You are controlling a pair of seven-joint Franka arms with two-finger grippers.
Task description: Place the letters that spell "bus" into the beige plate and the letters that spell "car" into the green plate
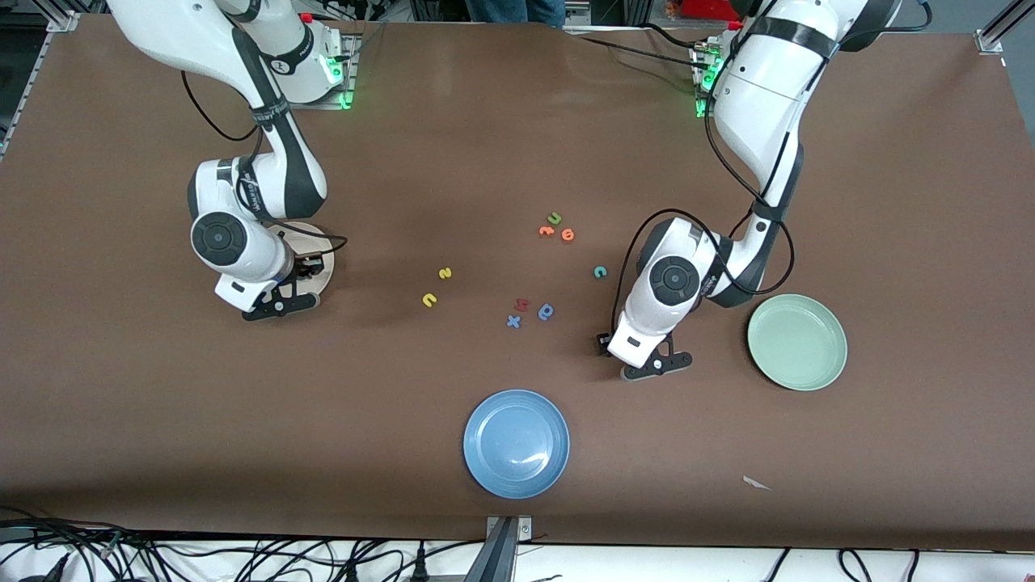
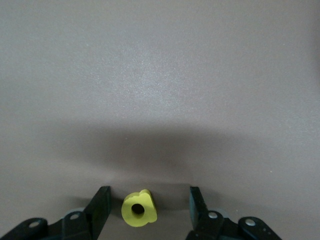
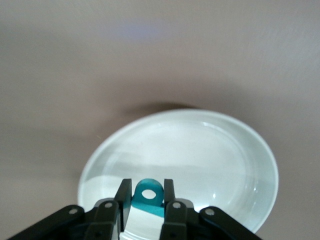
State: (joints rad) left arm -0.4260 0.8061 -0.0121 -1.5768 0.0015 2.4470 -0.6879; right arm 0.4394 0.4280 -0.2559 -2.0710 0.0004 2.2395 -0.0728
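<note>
My right gripper (image 3: 147, 186) hangs over the beige plate (image 1: 320, 241), shut on the teal "b" (image 3: 148, 193); the same plate (image 3: 210, 150) fills the right wrist view. Low over the table, between the teal "c" (image 1: 600, 272) and the green plate (image 1: 796, 341), my left gripper (image 2: 149, 195) is open. The yellow "a" (image 2: 139, 210) lies flat between its fingers (image 2: 101, 204), with a gap on each side. In the front view the left hand (image 1: 647, 343) hides that letter. The yellow "s" (image 1: 445, 273) and yellow "u" (image 1: 429, 300) lie mid-table.
A blue plate (image 1: 516, 443) sits nearest the front camera. A green "u" (image 1: 555, 217) and two orange letters (image 1: 557, 233) lie farther back. A red letter (image 1: 521, 305), a blue "x" (image 1: 513, 321) and a blue round letter (image 1: 546, 311) cluster mid-table.
</note>
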